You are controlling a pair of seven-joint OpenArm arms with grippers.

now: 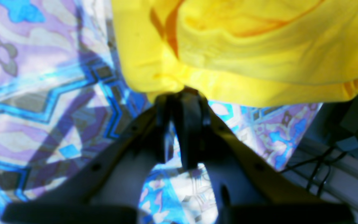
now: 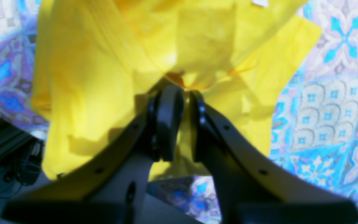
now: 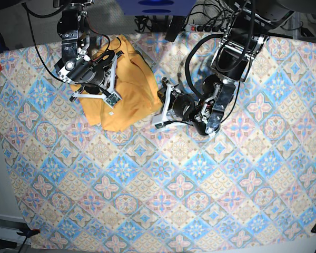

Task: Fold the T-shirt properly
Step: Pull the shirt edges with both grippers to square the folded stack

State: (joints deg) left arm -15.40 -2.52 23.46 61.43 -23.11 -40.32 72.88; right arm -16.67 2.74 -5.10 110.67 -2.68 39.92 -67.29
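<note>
Two pinches on one bunched T-shirt at the tablecloth's far edge: right gripper nipped shut near its outer side, left gripper clamped on the inner hem, cloth slack between.

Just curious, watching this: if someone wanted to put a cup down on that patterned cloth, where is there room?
The whole near half of the tablecloth is bare, below the T-shirt and both arms, and so is the strip along its far right edge. It is crowded at the top left, where the left pincer and right pincer each pinch the shirt.
</note>
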